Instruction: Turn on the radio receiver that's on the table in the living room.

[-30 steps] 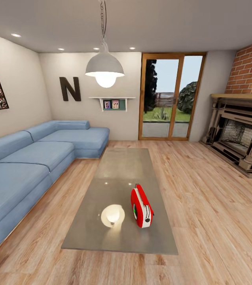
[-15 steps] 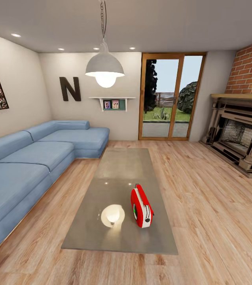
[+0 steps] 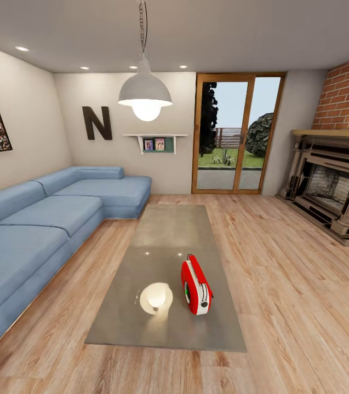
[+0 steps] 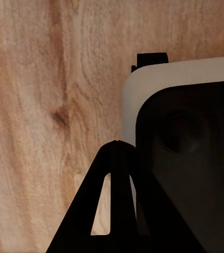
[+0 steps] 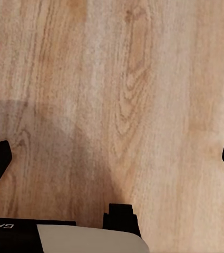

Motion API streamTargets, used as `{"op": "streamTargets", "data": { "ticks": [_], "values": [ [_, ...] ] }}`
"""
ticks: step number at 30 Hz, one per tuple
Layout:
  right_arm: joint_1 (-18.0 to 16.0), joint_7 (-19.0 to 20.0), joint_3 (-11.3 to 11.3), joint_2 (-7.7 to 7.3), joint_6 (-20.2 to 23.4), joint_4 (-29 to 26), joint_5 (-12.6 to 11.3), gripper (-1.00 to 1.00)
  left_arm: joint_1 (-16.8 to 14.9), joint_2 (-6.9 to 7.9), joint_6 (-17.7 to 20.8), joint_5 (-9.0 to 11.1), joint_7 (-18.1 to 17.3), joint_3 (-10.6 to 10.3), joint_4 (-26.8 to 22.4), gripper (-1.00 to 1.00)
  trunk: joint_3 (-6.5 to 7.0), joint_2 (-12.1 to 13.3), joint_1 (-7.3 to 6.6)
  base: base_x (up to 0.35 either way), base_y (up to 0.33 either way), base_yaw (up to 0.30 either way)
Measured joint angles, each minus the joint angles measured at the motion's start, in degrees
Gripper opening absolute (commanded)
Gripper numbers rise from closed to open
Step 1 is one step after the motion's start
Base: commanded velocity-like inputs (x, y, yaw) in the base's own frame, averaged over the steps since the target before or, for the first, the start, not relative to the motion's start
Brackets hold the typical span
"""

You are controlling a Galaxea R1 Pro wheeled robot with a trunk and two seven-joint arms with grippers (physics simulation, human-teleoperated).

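Ahead, the red radio [image 3: 196, 285] is standing upright on the low grey table [image 3: 166, 235], far from both grippers. The right gripper [image 5: 112, 158] is hanging over wood floor [image 5: 112, 79], jaws wide apart; whether the left gripper's [image 4: 117, 174] jaws are apart cannot be told.

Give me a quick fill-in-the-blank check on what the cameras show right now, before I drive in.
1. The small red radio with a white side panel stands on the long glossy ____ coffee table.
2. The blue corner sofa sits to the table's ____.
3. The brick fireplace is on the ____ side of the room.
4. Both wrist views look down on a ____ floor.

Missing words: grey; left; right; wood
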Motion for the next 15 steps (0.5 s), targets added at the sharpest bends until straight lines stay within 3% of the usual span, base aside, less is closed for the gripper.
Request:
{"op": "streamTargets", "data": {
  "ticks": [15],
  "values": [
    [0.0, 0.0, 0.0, 0.0, 0.0, 0.0, 0.0, 1.0, 0.0, 0.0, 0.0, 0.0, 0.0, 0.0, 0.0, -1.0, 0.0, 0.0, 0.0, 0.0, 0.0, 0.0]
  ]
}}
